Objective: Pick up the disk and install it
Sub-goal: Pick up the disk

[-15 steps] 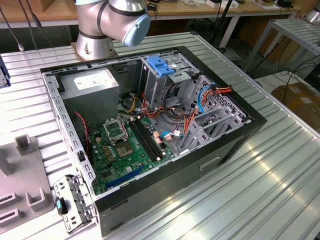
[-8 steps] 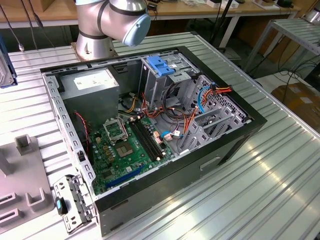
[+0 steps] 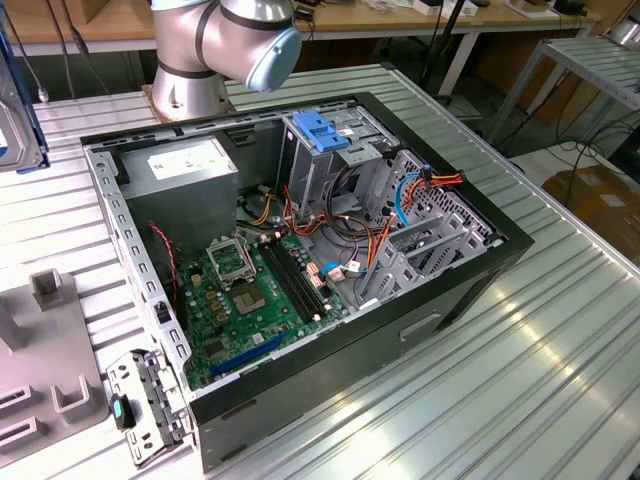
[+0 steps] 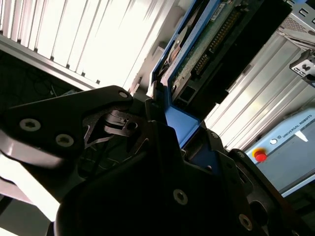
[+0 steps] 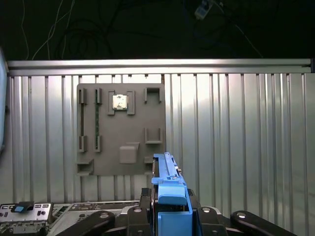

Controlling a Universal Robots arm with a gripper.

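The disk (image 5: 169, 183) is held edge-on in my gripper (image 5: 170, 219), high above the ribbed metal table. A blue plastic rail runs along its top edge in the first wrist view. In the second wrist view the disk (image 4: 216, 44) shows its green circuit board, a connector and a blue rail, clamped between the black fingers (image 4: 123, 125) of my gripper (image 4: 165, 123). The open computer case (image 3: 300, 250) lies on the table in the exterior view, with the arm's elbow (image 3: 255, 35) above its far end.
Inside the case are a metal cage with a blue latch (image 3: 322, 135), a grey box with a white sticker (image 3: 190, 165), a green motherboard (image 3: 245, 295) and loose cables. A grey fixture plate (image 5: 120, 130) lies below the gripper. A small metal bracket (image 3: 145, 405) lies beside the case.
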